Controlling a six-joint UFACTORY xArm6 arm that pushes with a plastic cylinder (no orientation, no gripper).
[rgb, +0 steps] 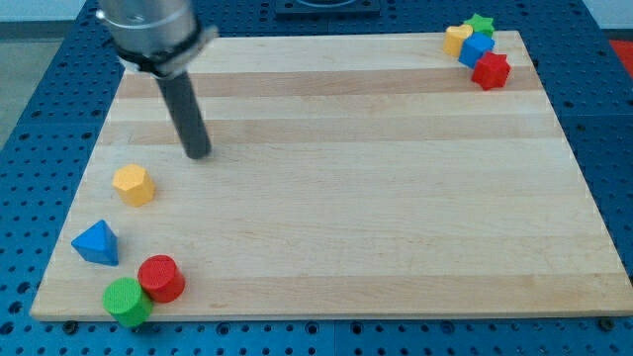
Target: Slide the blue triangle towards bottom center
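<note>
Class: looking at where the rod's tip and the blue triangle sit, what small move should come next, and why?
Probably bring my tip down to the view's left of the blue triangle block. It now stands above and right of it, beyond the orange hexagonal block, so it cannot push it rightward yet.

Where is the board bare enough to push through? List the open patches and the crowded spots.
Open: the whole middle and bottom right, between my tip and the red star.
Crowded: top right, where the yellow heart, green star and blue block huddle; bottom left, around the blue triangle, orange block, red cylinder, green cylinder.
</note>
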